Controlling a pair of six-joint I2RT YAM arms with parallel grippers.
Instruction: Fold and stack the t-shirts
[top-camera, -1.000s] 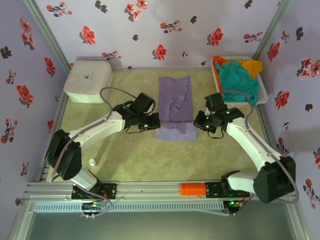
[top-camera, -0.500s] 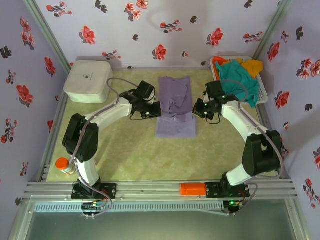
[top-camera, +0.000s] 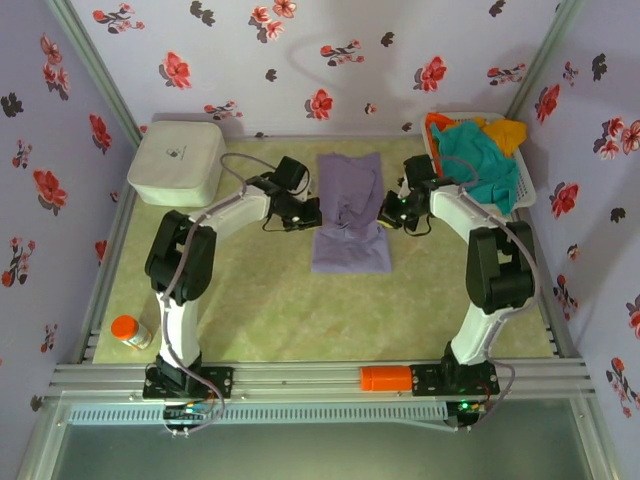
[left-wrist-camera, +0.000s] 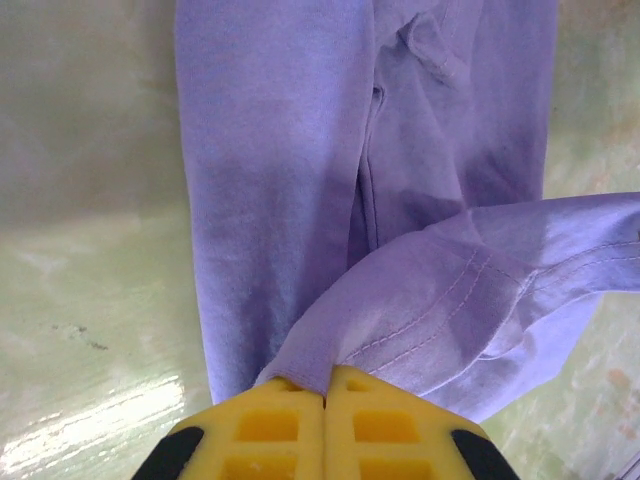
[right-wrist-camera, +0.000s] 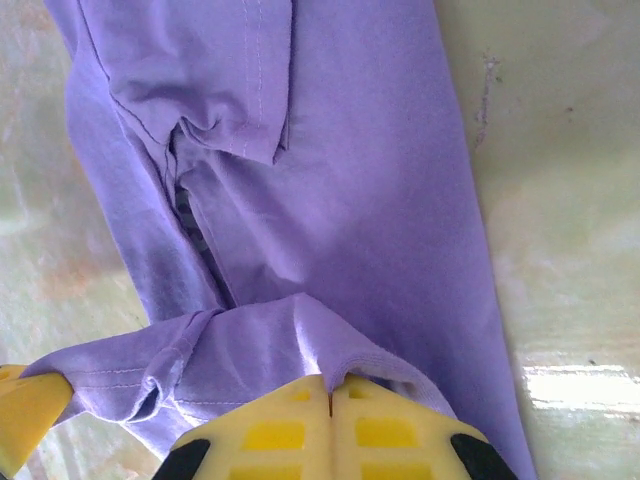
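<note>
- The lavender t-shirt (top-camera: 350, 250) is light, limp knit cloth with no stiffness. It drapes and sags from whatever point holds it, and any unsupported span is likely to droop or wrinkle.
- It is not fragile, and it seems to slide easily over the smooth green table (top-camera: 260, 300). The layers may shift against each other as they are carried.
- The best holds look like the stitched hem and its corners, one on each side, so the edge travels straight and level.
- The left gripper (left-wrist-camera: 325, 385) has its yellow fingers pressed together on a hemmed fold at the shirt's left side.
- The right gripper (right-wrist-camera: 330, 395) pinches the matching edge on the right in the same way, with cloth bunched between its pads.
- The shirt lies in the middle of the table as a long narrow strip running near to far. Its sleeves are tucked inward, and the gripped edge is lifted over the lower layer.
- It is a plain pale purple with visible double stitching and soft creases around the folded sleeve.
- The other t-shirts (top-camera: 478, 150), teal, orange and yellow, sit heaped in a white basket (top-camera: 524, 190) at the far right.
</note>
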